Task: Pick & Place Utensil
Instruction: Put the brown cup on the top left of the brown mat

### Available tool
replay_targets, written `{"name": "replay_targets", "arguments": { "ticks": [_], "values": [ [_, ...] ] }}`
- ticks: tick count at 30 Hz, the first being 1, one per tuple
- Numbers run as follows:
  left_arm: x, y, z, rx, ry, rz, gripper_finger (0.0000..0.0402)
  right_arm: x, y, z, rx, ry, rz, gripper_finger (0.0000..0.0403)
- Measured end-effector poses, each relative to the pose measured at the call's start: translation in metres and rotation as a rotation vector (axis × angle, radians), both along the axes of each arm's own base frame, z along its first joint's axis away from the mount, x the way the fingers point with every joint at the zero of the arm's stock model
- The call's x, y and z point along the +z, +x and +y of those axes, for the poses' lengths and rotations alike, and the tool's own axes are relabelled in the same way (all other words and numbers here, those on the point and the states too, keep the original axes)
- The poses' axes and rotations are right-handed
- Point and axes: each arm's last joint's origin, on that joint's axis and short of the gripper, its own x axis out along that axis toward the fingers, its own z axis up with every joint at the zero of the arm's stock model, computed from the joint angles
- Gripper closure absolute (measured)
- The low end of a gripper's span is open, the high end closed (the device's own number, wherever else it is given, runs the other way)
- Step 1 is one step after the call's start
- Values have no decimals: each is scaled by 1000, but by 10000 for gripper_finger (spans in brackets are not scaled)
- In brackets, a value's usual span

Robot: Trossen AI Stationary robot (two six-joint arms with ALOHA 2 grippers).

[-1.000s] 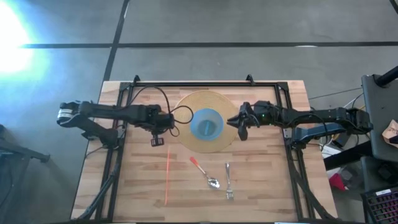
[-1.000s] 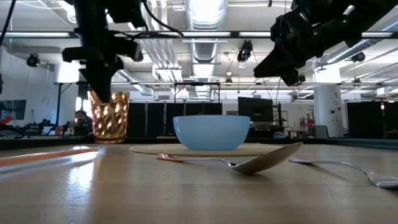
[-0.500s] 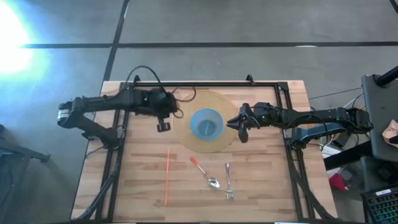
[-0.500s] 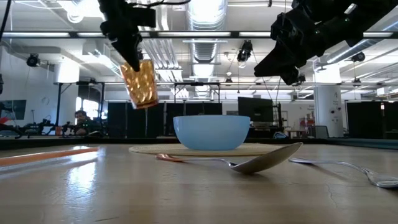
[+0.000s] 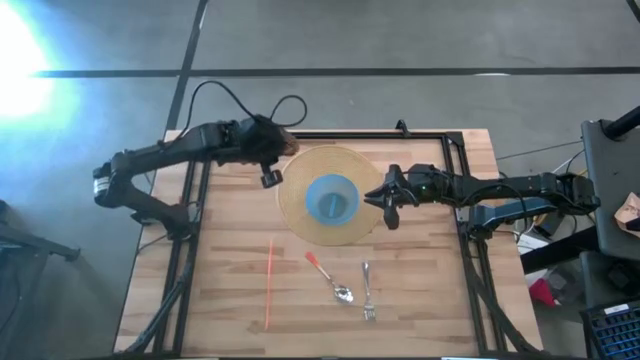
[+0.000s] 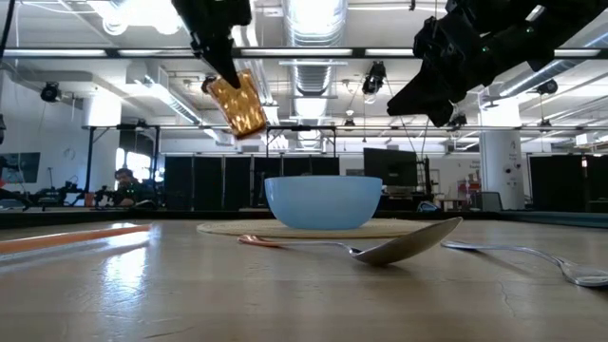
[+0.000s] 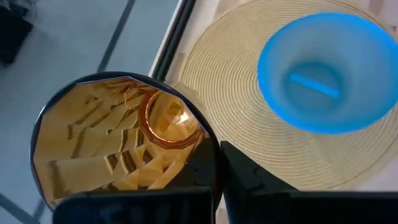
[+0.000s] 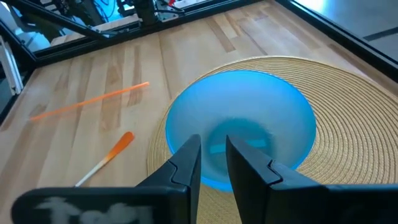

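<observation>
1 amber cup [image 6: 237, 103] held above mat edge [image 5: 290, 170].

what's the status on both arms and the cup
Left gripper shut on amber cup, tilted, raised beside blue bowl. Right gripper hovering by bowl, holding nothing.

1. The left gripper [image 5: 283, 143], closed on the amber cup [image 6: 237, 103], is no longer over the open wood of the table [image 5: 230, 290] to the left of the woven mat [image 5: 300, 210]. It is now near the table's far edge, just beside the far-left rim of the mat.
2. In the low view the cup stood upright on the table one second ago. Now it hangs well above the table, higher than the blue bowl [image 6: 323, 201], and it is tilted.
3. The left arm's cable, which lay in a small loop by the mat, now bends out past the table's far edge.
</observation>
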Motion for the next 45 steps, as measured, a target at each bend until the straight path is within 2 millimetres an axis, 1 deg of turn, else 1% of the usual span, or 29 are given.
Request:
{"name": "replay_targets", "arguments": {
  "ticks": [5,8,12,16,19,22,31,37,41,45],
  "values": [
    [-4,-2,16,82,-40,-12,397,0,0,0,-1,2,0,339],
    [-9,-1,26,95,-132,-42,395,0,0,0,-1,4,0,339],
    [-19,3,39,121,-244,-56,397,0,0,0,-4,9,-1,333],
    [-31,9,48,150,-299,-30,396,0,0,0,-4,11,1,328],
    [-38,13,52,167,-330,17,395,0,0,0,-5,11,2,324],
    [-40,17,55,179,-354,65,397,0,0,0,-4,11,2,323],
    [-34,40,67,177,-396,117,393,0,0,0,-3,9,2,339],
    [-49,49,71,172,-426,181,398,0,0,0,-3,9,3,341],
    [-58,55,73,169,-437,209,392,-1,0,0,-3,10,7,336],
    [-66,61,73,163,-446,233,395,-1,0,0,-3,10,7,329]
  ]
}}
